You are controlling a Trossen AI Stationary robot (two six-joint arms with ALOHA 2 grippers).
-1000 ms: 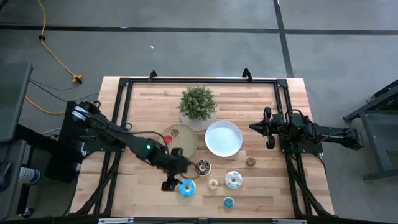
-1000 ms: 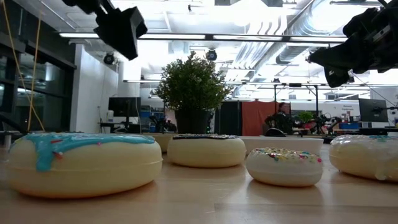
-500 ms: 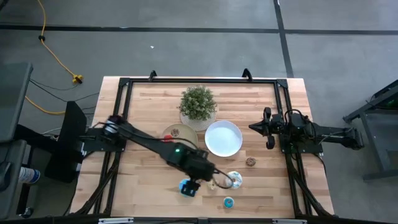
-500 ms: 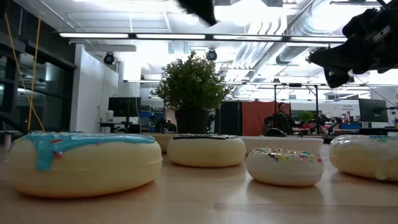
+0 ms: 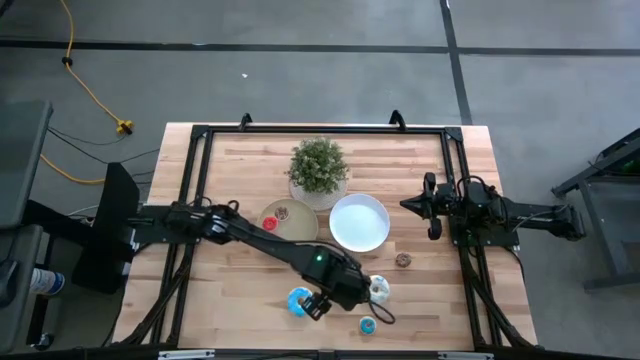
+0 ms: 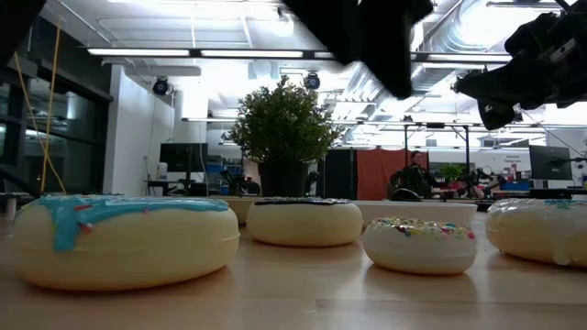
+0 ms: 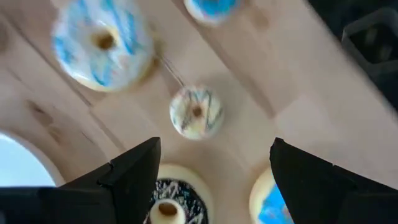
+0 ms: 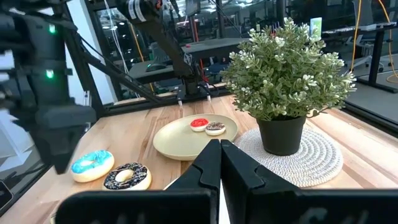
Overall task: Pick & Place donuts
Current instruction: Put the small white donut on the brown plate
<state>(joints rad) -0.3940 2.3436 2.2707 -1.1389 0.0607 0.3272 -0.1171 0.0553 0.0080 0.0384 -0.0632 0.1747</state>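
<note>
My left gripper (image 5: 335, 295) hangs open above the donuts near the table's near edge. In the left wrist view its fingers stand apart (image 7: 214, 149) over a small white donut with blue stripes (image 7: 196, 112), touching nothing. Around it lie a bigger white-and-blue donut (image 7: 102, 40), a chocolate donut (image 7: 168, 206) and a blue-iced donut (image 7: 267, 199). From above I see the blue-iced donut (image 5: 299, 301), a small blue one (image 5: 368, 325), the white-and-blue one (image 5: 378, 288) and a small brown one (image 5: 403, 260). A red donut (image 5: 268, 222) and a brown donut (image 5: 282, 212) rest on the tan plate (image 5: 300, 232). My right gripper (image 5: 432, 205) waits shut (image 8: 221, 155) at the table's right side.
A potted plant (image 5: 318, 165) stands on a round mat near the far edge. The white plate (image 5: 338, 228) sits at mid-table, right of the tan plate. A black frame (image 5: 195, 180) runs around the wooden tabletop. Bare wood (image 5: 230, 295) lies near the left front corner.
My left arm has swung quickly toward the table's right along the near side, from above the blue-iced and chocolate donuts to above the small donuts in the middle. The donuts have stayed put.
</note>
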